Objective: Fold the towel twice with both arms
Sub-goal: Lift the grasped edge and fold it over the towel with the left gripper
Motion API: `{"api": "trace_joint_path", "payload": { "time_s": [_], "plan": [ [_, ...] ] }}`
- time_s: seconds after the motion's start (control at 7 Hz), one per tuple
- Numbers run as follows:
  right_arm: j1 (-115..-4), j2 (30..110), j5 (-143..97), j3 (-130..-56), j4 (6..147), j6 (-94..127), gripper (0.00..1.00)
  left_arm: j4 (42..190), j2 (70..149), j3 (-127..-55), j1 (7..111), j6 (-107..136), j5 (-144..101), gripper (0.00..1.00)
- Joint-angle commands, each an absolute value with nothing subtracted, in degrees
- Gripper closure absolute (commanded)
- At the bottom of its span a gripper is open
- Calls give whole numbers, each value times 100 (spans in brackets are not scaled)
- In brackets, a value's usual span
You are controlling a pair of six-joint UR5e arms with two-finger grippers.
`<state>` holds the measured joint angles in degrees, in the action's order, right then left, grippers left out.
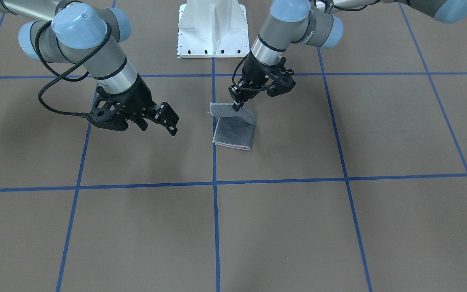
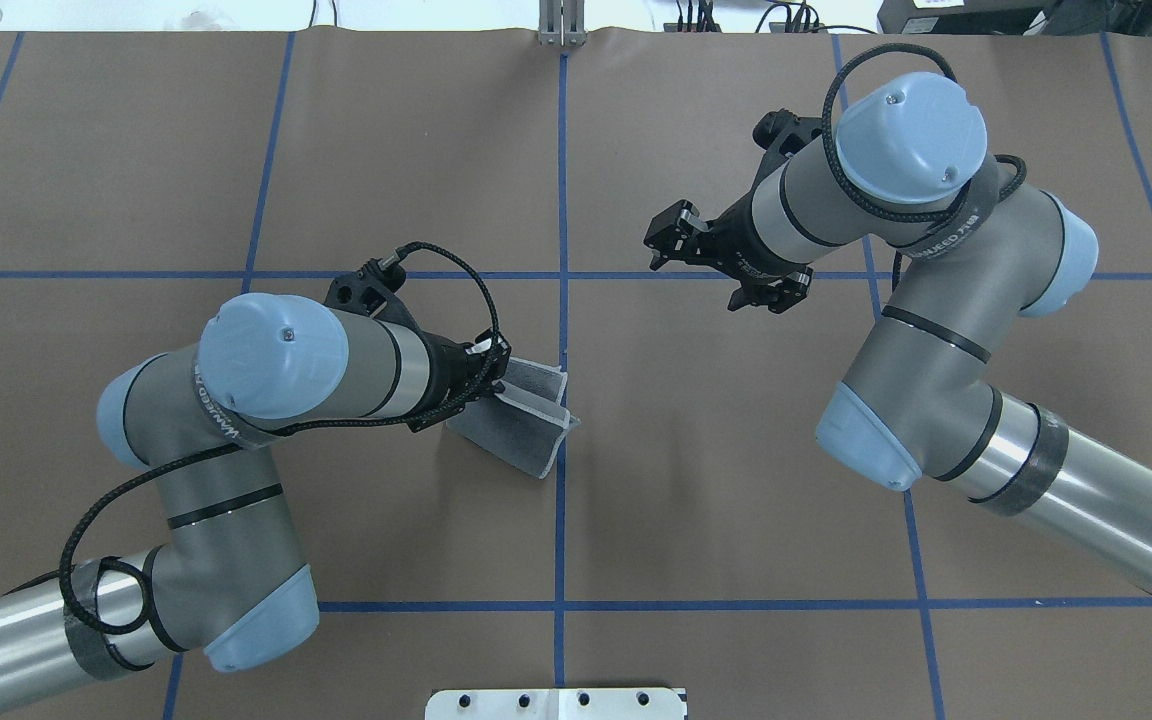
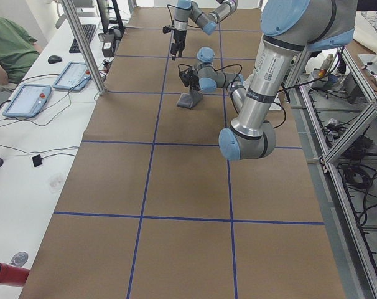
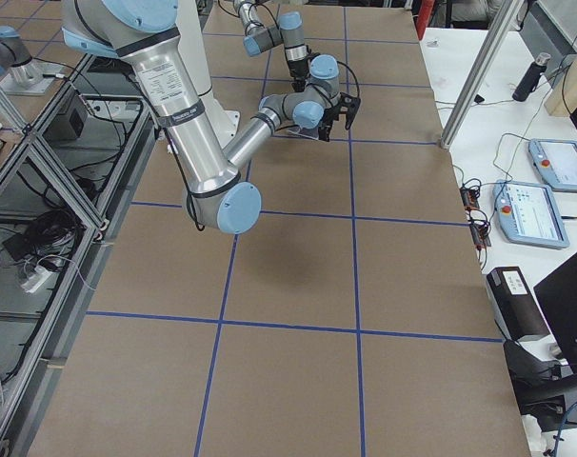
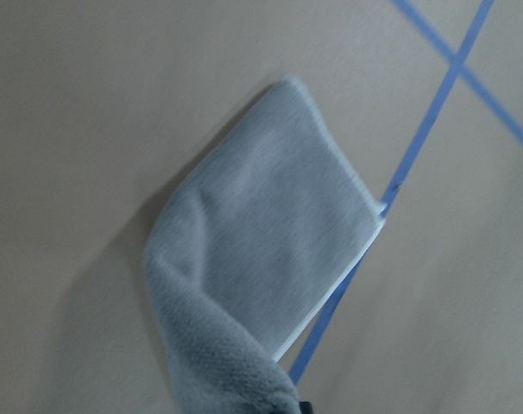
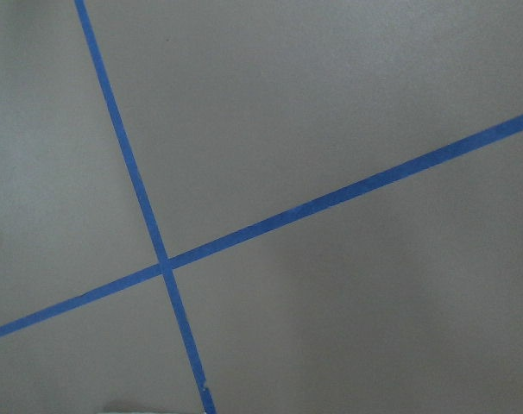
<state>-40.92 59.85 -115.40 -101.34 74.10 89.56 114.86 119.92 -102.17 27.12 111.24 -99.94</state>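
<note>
The left gripper [image 1: 237,106] is clamped on the raised back edge of the towel [image 1: 234,130]; in the overhead view its fingertips are hidden under the wrist. The towel lies folded just below the gripper, beside the centre blue tape line [image 1: 215,170]. Its dark grey face is outward, with light edging and a pink sliver at one corner. The right gripper [image 1: 158,126] hangs spread wide, holding nothing, well apart.

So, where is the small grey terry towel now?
In the overhead view the grey terry towel lies at the middle blue tape line, mostly on its left, one corner pinched by the left gripper.
</note>
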Motion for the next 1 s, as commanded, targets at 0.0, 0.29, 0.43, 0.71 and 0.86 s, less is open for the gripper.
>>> {"api": "trace_joint_path", "payload": {
  "time_s": [0.0,0.29,0.43,0.71,0.86],
  "plan": [
    [-4096,5985,-11540,-10134,7418,8956,1,11766,12023,-9846,2821,11136,-10020,100],
    [-4096,5985,-11531,-10125,7409,8956,1,12302,12058,-9328,2804,11145,-10020,100],
    [-4096,5977,-11540,-10134,7409,8965,1,12331,12059,-9264,2830,11145,-10020,100],
    [-4096,5985,-11531,-10134,7409,8939,1,12331,12059,-9264,2900,11145,-10028,100],
    [-4113,5985,-11531,-10125,7409,8912,1,12331,12059,-9264,2953,11145,-10028,100]
  ]
}}
